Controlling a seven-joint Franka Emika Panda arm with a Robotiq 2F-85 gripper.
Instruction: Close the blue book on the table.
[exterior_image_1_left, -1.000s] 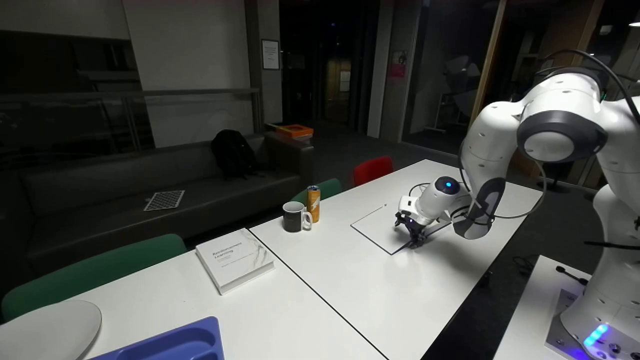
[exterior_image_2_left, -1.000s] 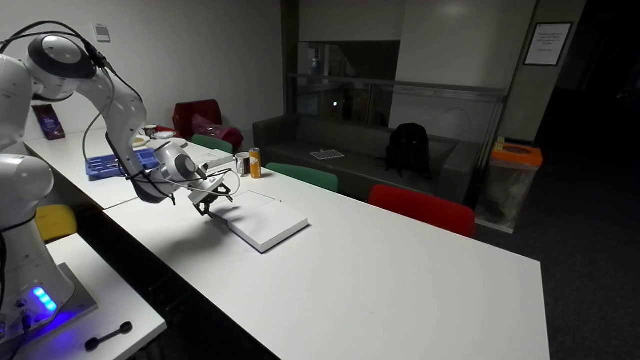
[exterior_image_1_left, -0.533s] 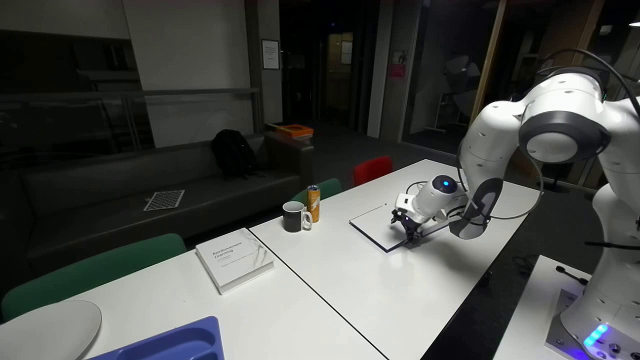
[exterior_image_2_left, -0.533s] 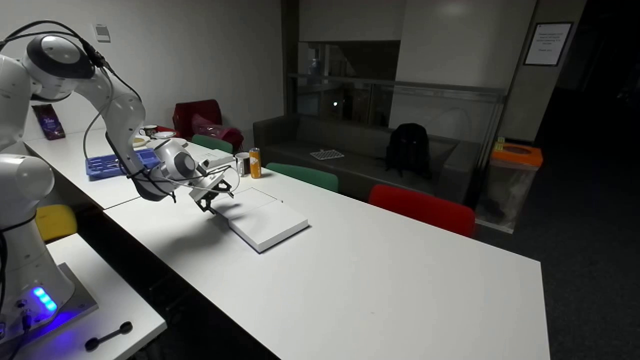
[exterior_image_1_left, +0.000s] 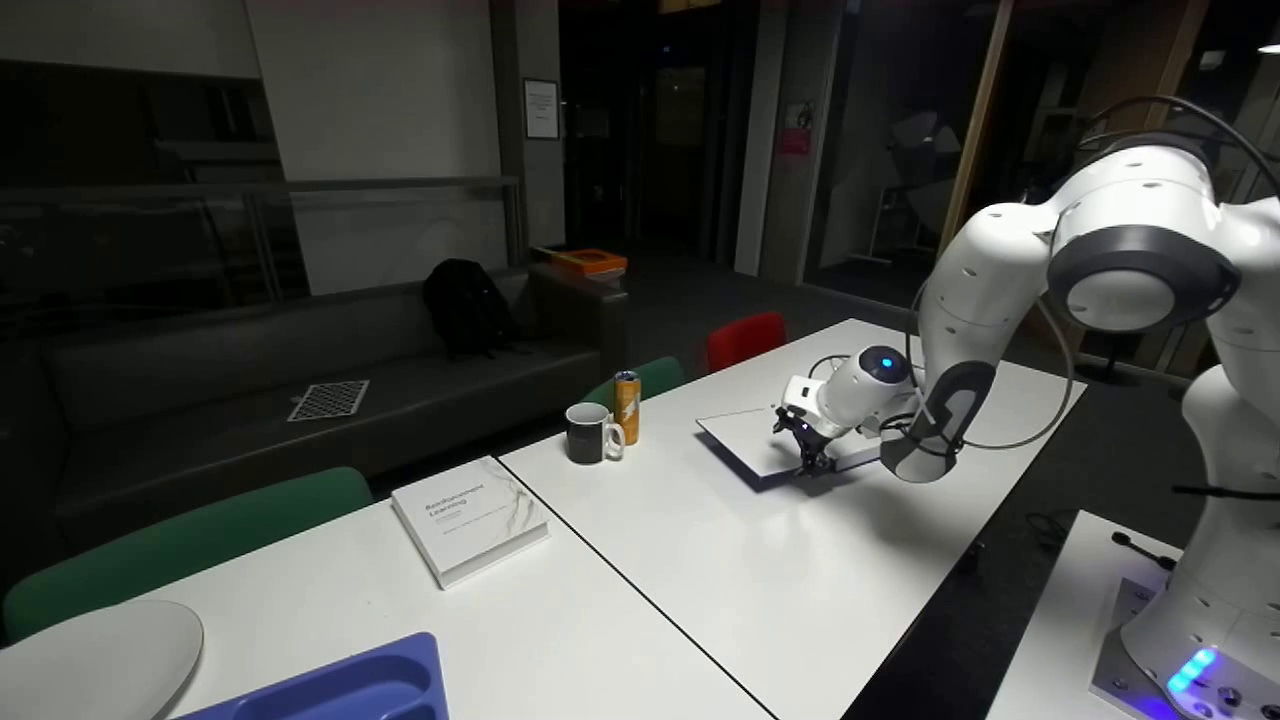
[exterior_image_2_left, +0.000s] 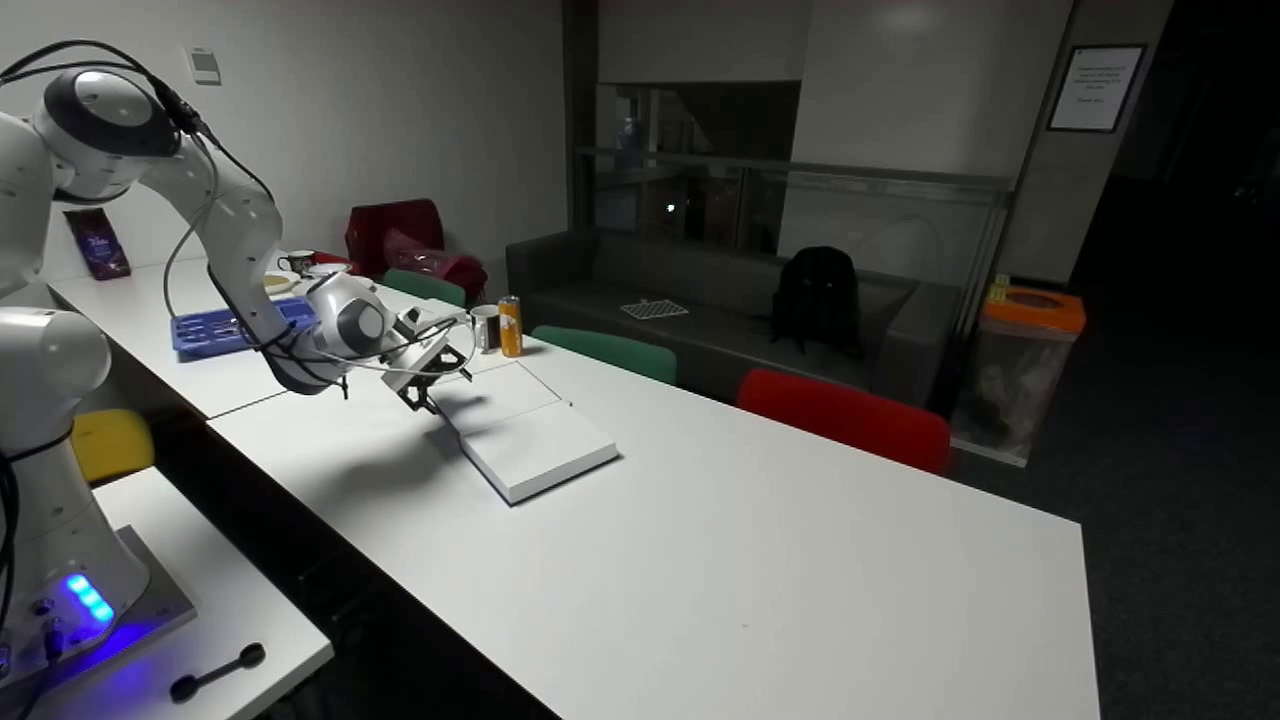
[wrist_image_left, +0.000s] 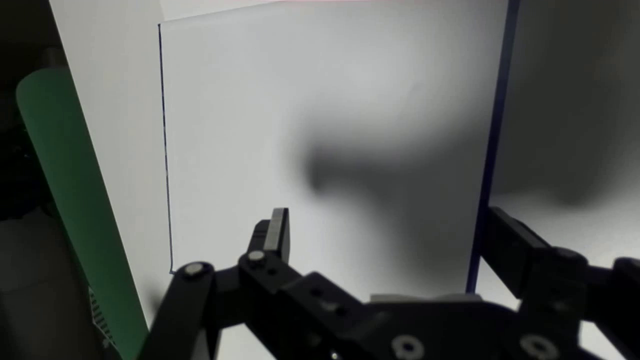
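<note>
The blue book (exterior_image_2_left: 540, 445) lies open on the white table (exterior_image_2_left: 800, 570), with a thick page block on one side and a thin cover half on the other. The dark blue edge of the cover half is raised off the table in an exterior view (exterior_image_1_left: 740, 440). My gripper (exterior_image_1_left: 797, 448) is at the free edge of that half, and it also shows in an exterior view (exterior_image_2_left: 450, 392). In the wrist view my gripper (wrist_image_left: 387, 220) has its fingers wide apart. One finger is at the dark blue edge, the other over the white inner face. The finger's contact under the cover is hidden.
A mug (exterior_image_1_left: 586, 436) and an orange can (exterior_image_1_left: 627, 410) stand beyond the table seam side. A white textbook (exterior_image_1_left: 470, 515), a bright blue tray (exterior_image_1_left: 370, 680) and a plate (exterior_image_1_left: 110, 650) lie farther along. Green and red chairs (exterior_image_2_left: 845, 420) line the far edge.
My gripper has risen slightly and moved toward the mug side. The free edge of the book's cover half has lifted off the table with it. The fingers stay apart.
</note>
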